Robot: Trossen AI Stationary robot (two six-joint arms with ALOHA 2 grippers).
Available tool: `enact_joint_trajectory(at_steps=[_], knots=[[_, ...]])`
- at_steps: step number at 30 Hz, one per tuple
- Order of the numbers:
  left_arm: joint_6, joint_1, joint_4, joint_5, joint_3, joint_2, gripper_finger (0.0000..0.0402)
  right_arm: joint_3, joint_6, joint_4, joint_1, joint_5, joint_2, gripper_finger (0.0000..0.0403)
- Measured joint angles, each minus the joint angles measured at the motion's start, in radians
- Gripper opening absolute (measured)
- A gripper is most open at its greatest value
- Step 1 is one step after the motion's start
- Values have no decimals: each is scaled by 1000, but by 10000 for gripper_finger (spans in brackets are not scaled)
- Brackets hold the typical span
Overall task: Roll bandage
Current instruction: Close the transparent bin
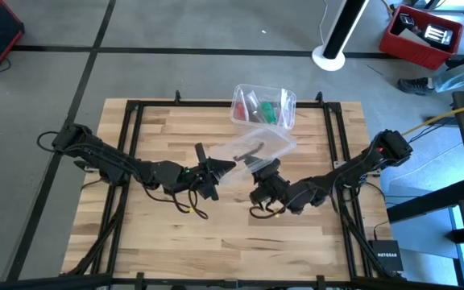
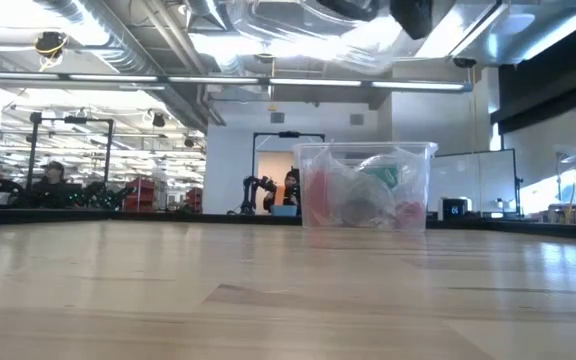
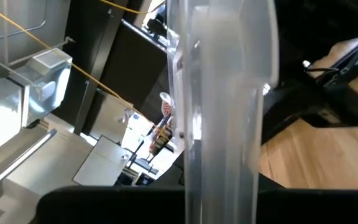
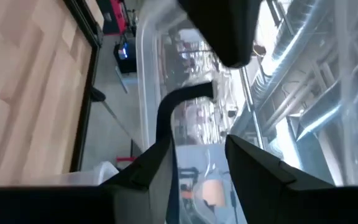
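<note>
So the left arm has the clear lid [image 1: 252, 147] lifted just in front of the one clear plastic box [image 1: 263, 106]. The left gripper [image 1: 220, 167] is clamped tight on the lid's edge, and the right gripper [image 1: 260, 167] seems part open at its other side, though that view's murky. The bandage [image 1: 267, 110] sits inside the box, untouched. Risk: thin slippery plastic, only one claw holding it, so the lid could twist out and drop onto the box.
</note>
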Motion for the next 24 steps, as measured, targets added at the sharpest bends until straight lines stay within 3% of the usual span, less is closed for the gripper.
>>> enact_joint_trajectory(at_steps=[8, 24], knots=[[-11, -32, 2, -41, 18, 0, 5, 8, 16, -86, -43, -26, -1, 156], [-53, -55, -2, -36, 56, 0, 6, 8, 62, -98, -73, -65, -2, 156]])
